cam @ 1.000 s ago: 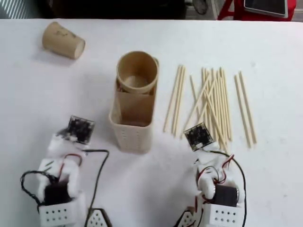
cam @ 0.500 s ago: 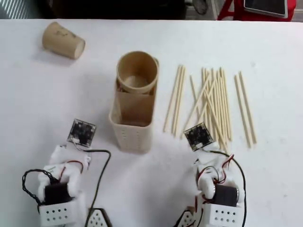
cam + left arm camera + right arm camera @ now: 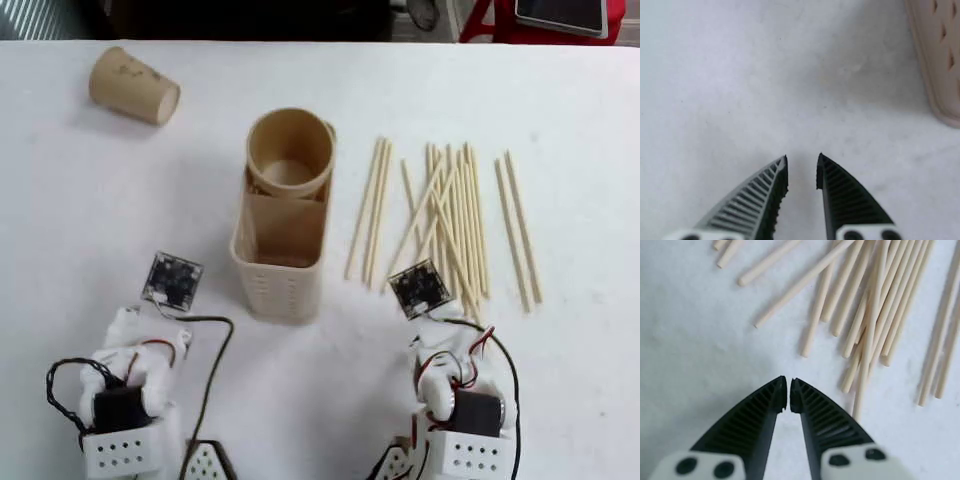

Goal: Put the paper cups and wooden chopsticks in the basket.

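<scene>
A beige slotted basket (image 3: 283, 270) stands at the table's middle, with one paper cup (image 3: 290, 150) upright in its far end. A second paper cup (image 3: 133, 85) lies on its side at the far left. Several wooden chopsticks (image 3: 450, 220) lie spread on the table right of the basket. My left gripper (image 3: 802, 158) hovers low over bare table near the basket's wall (image 3: 940, 60), open by a narrow gap and holding nothing. My right gripper (image 3: 788, 379) is shut and empty, just short of the near ends of the chopsticks (image 3: 875, 305).
The left arm (image 3: 125, 390) and right arm (image 3: 455, 395) sit at the near edge, each with loose cables. White table lies bare between the side-lying cup and the left arm. Red furniture (image 3: 500, 20) stands beyond the far edge.
The left arm has drawn back a little toward the near edge. The right arm, the cups and the chopsticks have not moved.
</scene>
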Robot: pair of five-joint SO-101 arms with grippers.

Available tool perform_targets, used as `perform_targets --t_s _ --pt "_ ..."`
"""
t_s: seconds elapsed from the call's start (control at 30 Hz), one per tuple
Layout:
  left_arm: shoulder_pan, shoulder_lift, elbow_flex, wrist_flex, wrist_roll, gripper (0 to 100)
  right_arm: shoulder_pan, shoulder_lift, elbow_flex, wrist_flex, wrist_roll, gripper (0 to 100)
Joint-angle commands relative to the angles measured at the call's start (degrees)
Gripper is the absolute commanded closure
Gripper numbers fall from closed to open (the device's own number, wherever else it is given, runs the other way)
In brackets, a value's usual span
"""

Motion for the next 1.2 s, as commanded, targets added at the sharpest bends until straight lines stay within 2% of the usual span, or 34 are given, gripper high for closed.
perform_targets --t_s 0.0,1.17 --pt "-0.31 -0.75 0.00 0.09 0.00 88 -0.04 -0.31 0.44 -0.40 0.53 97.4" --pt "-0.31 -0.75 0.00 0.09 0.00 88 -0.13 -0.31 0.44 -1.63 0.53 97.1"
